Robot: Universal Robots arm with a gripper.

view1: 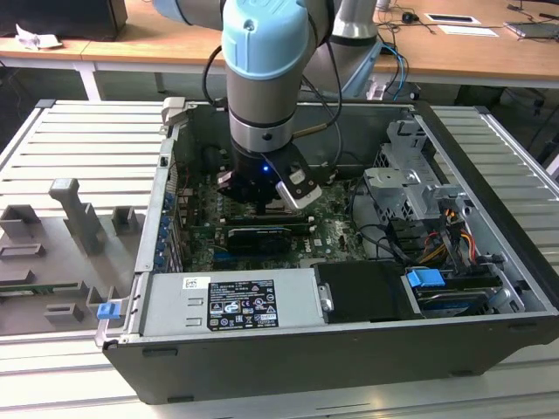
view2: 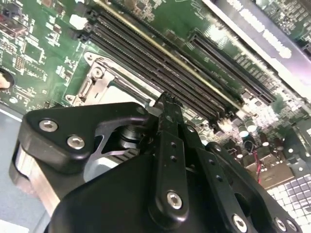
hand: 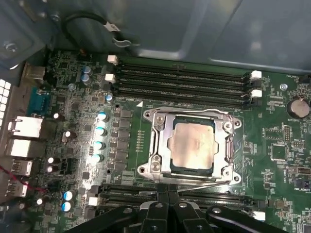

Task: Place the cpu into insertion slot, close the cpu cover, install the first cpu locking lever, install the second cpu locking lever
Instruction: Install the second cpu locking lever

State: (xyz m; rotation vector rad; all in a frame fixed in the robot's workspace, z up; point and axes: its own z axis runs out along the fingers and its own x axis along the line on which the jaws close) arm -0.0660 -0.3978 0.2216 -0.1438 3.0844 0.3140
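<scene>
Looking at first wrist view, you see cpu (hand: 192, 145) seated in insertion slot (hand: 156, 145), cpu cover (hand: 226, 127) closed; gripper (hand: 167, 190) fingers pressed together at frame edge.

arm (view1: 266, 78): upright, wrist pointing straight down in the exterior view
gripper (hand: 167, 190): fingertips pressed together, nothing between them, in both wrist views
</scene>
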